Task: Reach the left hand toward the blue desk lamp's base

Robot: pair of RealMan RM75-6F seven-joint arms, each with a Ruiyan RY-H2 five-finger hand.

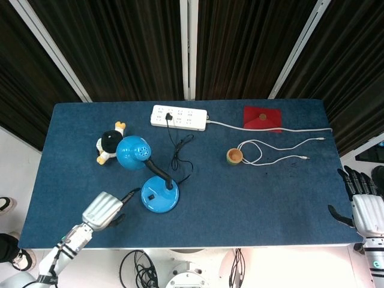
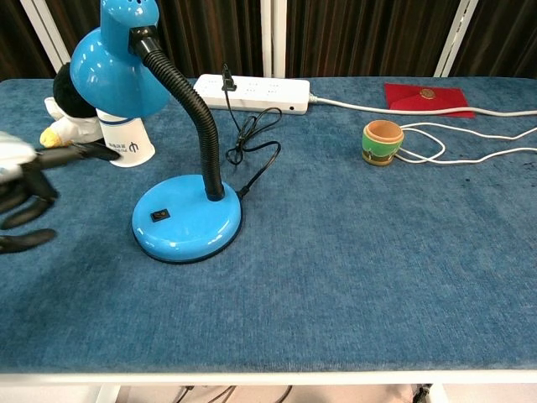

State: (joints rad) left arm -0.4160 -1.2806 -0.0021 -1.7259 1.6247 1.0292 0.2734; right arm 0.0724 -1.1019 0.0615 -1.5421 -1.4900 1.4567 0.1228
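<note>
The blue desk lamp stands left of the table's middle, its round base (image 1: 159,196) (image 2: 186,227) flat on the blue cloth with a small black switch (image 2: 159,216) on top. A black gooseneck rises to the blue shade (image 1: 133,152) (image 2: 112,63). My left hand (image 1: 105,209) (image 2: 25,189) hovers over the table just left of the base, fingers apart and one finger stretched toward it, holding nothing and a short gap from the base. My right hand (image 1: 366,211) hangs open off the table's right edge, seen only in the head view.
A white paper cup (image 2: 127,140) and a black-and-white plush toy (image 1: 108,143) sit behind the lamp. A white power strip (image 1: 179,117) holds the lamp's black cord (image 2: 252,138). A small clay pot (image 2: 383,142), white cable (image 1: 277,152) and red pad (image 1: 263,117) lie to the right.
</note>
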